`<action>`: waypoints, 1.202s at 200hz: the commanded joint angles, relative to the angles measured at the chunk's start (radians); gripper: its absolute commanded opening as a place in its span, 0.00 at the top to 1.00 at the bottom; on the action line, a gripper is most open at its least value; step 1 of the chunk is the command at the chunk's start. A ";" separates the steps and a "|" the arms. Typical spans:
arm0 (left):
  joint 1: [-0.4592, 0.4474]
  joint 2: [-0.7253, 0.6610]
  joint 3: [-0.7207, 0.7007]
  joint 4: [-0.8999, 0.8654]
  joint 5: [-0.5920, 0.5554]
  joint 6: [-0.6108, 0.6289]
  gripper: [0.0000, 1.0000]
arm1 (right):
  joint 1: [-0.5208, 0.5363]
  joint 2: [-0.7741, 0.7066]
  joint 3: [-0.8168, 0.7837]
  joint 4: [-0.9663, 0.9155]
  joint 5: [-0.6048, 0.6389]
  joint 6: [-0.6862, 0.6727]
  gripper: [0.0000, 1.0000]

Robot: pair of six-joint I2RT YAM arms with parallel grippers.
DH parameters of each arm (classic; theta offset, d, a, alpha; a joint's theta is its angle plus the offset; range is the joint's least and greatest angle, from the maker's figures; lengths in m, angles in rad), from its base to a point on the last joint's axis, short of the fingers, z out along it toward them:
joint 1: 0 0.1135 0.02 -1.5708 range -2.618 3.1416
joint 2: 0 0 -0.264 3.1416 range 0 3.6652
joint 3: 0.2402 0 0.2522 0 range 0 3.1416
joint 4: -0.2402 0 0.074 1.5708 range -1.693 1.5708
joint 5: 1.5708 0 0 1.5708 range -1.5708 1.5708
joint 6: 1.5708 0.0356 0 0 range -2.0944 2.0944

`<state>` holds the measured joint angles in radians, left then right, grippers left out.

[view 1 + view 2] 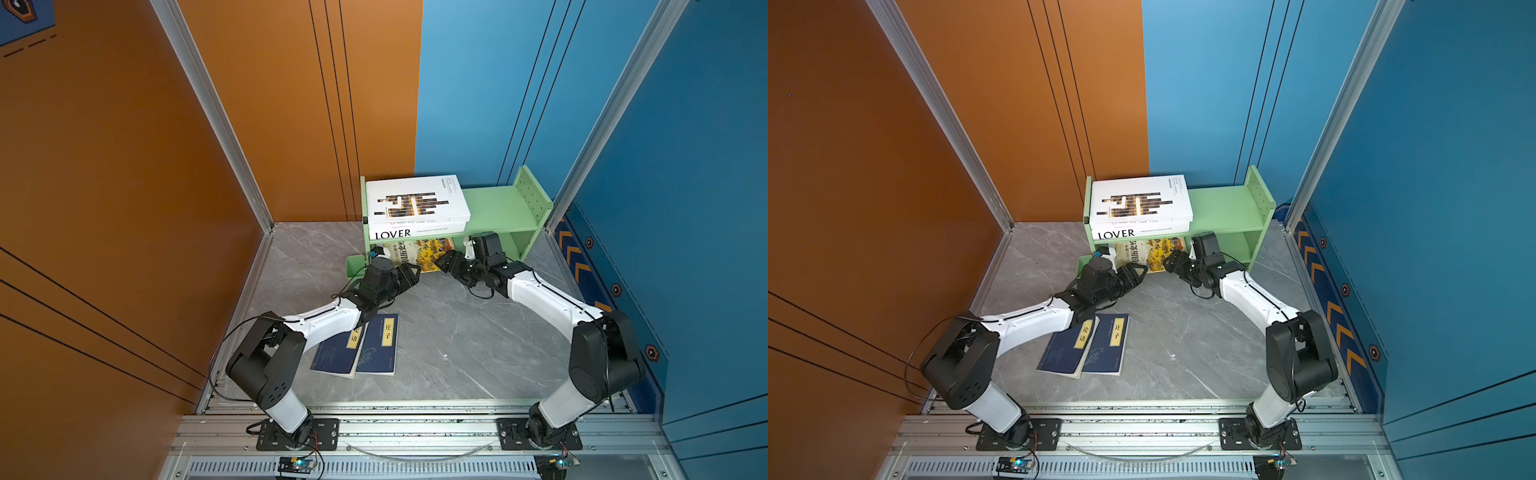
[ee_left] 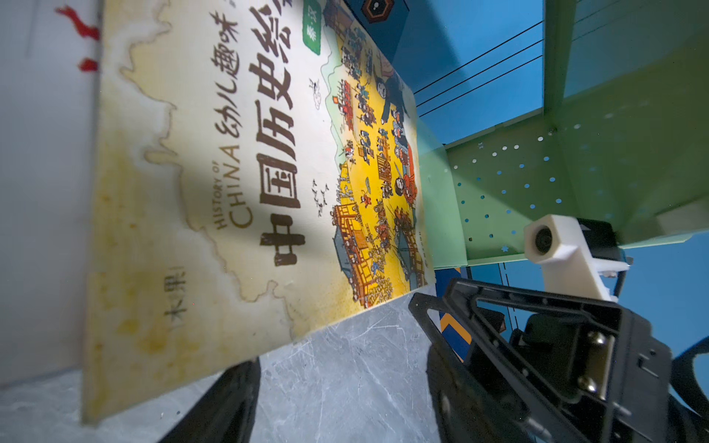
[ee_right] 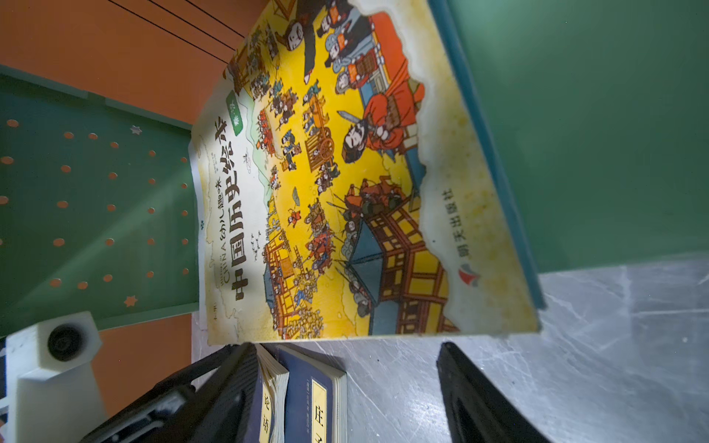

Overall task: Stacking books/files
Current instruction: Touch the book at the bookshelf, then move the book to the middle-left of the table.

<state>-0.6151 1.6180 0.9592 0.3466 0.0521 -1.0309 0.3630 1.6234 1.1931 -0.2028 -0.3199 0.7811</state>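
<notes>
Closely, left pincer (image 1: 415, 272) and right pincer (image 1: 439, 262) spread wide, empty, just before yellow picture book (image 1: 409, 249)

Glossy paper cover on the yellow picture book (image 2: 249, 172), matt green shelf (image 1: 494, 203), smooth grey marble-look tabletop (image 1: 436, 332).

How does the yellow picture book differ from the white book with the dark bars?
The white book with dark bars lies flat on the LOVER book atop the green shelf; the yellow picture book lies flat in the space below. The white book's cover is plain with dark bars; the yellow picture book's is a crowded illustration. Both show their front covers.
</notes>
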 commanded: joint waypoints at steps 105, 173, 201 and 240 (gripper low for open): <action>-0.099 -0.393 -0.148 -0.270 -0.011 0.198 0.20 | 0.124 -0.228 -0.114 0.004 0.103 -0.053 0.23; -0.139 -0.597 -0.343 -0.593 -0.215 0.127 0.15 | 0.293 -0.259 -0.219 0.000 0.248 -0.012 0.18; -0.159 -0.575 -0.407 -0.594 -0.247 0.075 0.07 | 0.368 -0.223 -0.226 -0.002 0.296 0.006 0.06; -0.180 -0.509 -0.444 -0.565 -0.270 0.034 0.02 | 0.435 -0.160 -0.226 0.015 0.312 0.031 0.06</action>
<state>-0.7856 1.0798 0.5377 -0.2199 -0.1730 -0.9550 0.7692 1.4231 0.9802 -0.1921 -0.0528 0.7860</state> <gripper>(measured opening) 0.973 0.938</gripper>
